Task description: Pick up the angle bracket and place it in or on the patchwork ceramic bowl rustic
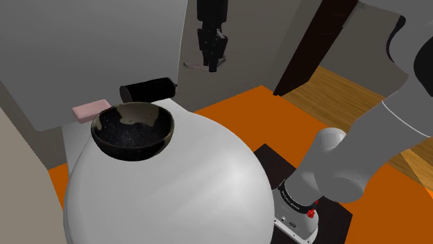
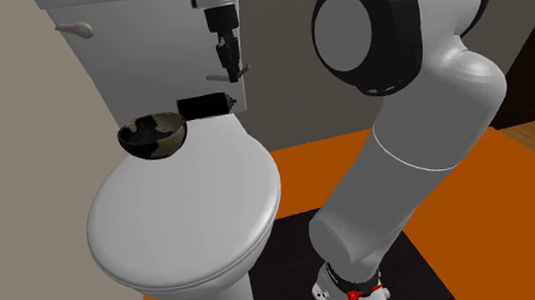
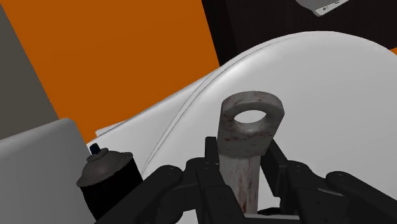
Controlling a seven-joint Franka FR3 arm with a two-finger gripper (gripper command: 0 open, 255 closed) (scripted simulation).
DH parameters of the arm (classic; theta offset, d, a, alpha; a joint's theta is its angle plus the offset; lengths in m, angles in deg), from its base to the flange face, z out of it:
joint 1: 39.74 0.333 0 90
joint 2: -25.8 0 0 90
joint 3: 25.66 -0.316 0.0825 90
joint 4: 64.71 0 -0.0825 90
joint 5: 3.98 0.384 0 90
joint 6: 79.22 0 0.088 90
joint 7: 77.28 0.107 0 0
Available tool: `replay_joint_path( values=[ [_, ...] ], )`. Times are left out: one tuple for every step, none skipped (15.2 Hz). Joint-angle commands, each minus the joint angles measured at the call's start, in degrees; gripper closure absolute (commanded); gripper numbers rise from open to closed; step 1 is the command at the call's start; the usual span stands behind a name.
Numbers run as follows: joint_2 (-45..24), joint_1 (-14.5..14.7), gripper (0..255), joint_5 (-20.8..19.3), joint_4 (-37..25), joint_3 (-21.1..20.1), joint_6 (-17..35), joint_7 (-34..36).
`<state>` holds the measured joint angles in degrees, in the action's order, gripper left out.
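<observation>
Wrist view is showing the claw (image 3: 245, 153) closing narrowly on the bracket (image 3: 238, 143), its two black fingers clasping the pale, rust-flecked shank while the holed end is sticking out beside the fingertips. The bracket's long axis is running across the fingers, and in the shoulder view its other leg is jutting sideways from the claw. The claw is hanging well above the rear of the toilet lid (image 1: 180, 187), carrying the bracket clear of everything. A black can (image 1: 149, 89) is lying almost beneath the claw, and the dark bowl (image 1: 132, 142) is sitting on the lid below and off to the side, past the can. So the coming move is likely calling for a sideways carry over the can until the bowl is lying straight under the claw, then a descent and release. Clipping the can or the bowl's rim seems the main risk.
</observation>
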<state>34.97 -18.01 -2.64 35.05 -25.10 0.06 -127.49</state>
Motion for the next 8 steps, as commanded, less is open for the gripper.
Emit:
replay_joint_path(
  values=[
    [-0.30,0.05,255,0.04,-1.13,-0.06,-0.85,0.13],
    [-0.73,0.64,255,0.43,-1.49,-0.85,-0.74,1.52],
    [-1.22,1.23,255,0.81,-1.91,-1.62,-0.63,2.91],
    [-1.77,1.82,255,1.17,-2.40,-2.40,-0.52,4.29],
    [-2.37,2.40,255,1.51,-2.96,-3.17,-0.41,5.67],
    [-3.03,3.01,255,1.82,-3.58,-3.92,-0.31,7.04],
    [-3.75,3.62,255,2.11,-4.28,-4.67,-0.21,8.42],
    [-4.53,4.22,255,2.38,-5.05,-5.41,-0.13,9.79]
  ],
)
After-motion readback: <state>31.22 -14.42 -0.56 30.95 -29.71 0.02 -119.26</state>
